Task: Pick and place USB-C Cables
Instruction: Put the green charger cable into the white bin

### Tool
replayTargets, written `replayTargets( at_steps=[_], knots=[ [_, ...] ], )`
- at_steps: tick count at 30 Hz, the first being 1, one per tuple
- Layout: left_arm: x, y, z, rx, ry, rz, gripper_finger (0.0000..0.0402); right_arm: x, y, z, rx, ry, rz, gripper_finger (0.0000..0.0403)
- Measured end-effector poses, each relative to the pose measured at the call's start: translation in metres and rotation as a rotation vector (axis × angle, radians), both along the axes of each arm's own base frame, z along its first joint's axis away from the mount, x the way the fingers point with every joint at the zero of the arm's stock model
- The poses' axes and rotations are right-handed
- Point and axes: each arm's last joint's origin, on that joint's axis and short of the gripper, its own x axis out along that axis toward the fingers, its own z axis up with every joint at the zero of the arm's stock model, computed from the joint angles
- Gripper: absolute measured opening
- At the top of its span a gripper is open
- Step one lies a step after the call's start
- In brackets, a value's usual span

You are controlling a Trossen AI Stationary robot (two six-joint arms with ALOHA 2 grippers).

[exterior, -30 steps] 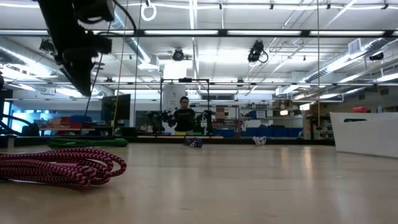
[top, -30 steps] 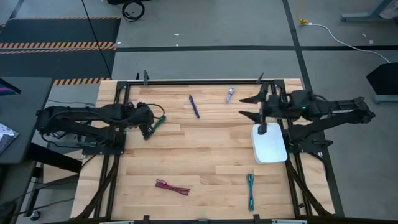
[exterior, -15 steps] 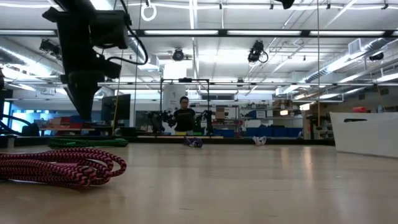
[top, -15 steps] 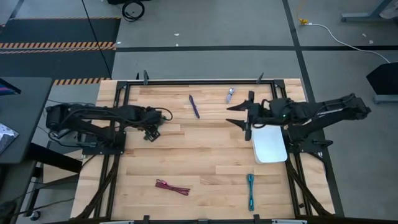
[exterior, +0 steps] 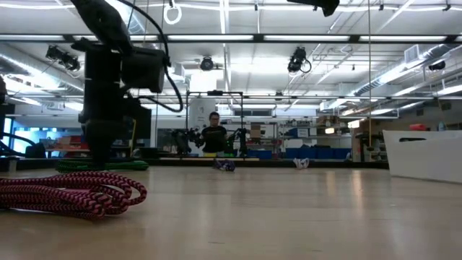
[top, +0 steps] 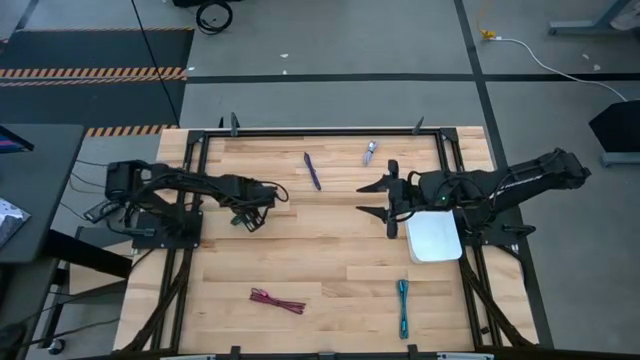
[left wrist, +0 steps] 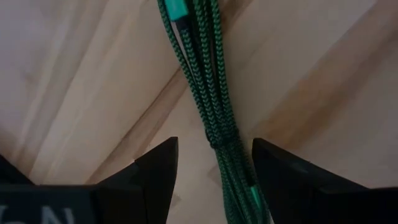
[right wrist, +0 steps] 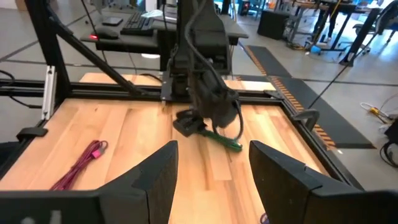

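Five cables on the tabletop (top: 330,250): red cable (top: 276,299) and teal cable (top: 403,305) nearest; green cable (left wrist: 208,93) between the left gripper's (top: 246,217) open fingers; right gripper (top: 378,197) open; purple cable (top: 313,170) and lilac cable (top: 371,152) farthest. One white tray (top: 436,240).

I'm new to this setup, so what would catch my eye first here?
The left gripper, open, straddles the green cable on the wooden table's left side. The right gripper hangs open mid-table beside the white tray, and a maroon cable fills the low view's foreground.
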Motion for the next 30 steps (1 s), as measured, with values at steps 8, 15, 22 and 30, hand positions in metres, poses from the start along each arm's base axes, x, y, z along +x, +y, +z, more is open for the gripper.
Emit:
replayTargets(
  at_steps=[8, 15, 22, 30],
  knots=[
    [-0.003, 0.006, -0.016, -0.046, 0.029, -0.041, 0.0182, -0.001, 0.006, 0.0, 0.003, 0.002, 0.026, 0.0205],
    [-0.003, 0.005, -0.009, -0.069, -0.029, -0.077, 0.0058, -0.002, 0.007, 0.0, -0.007, 0.0, 0.0, 0.0205],
    [-0.004, 0.005, 0.014, -0.029, -0.161, -0.178, 0.0027, 0.0, 0.007, -0.006, 0.015, 0.042, -0.011, 0.0205],
    [0.008, -0.006, 0.082, 0.149, -0.705, -0.362, 0.0029, 0.02, 0.0, -0.021, 0.011, 0.073, -0.105, 0.0205]
  ],
)
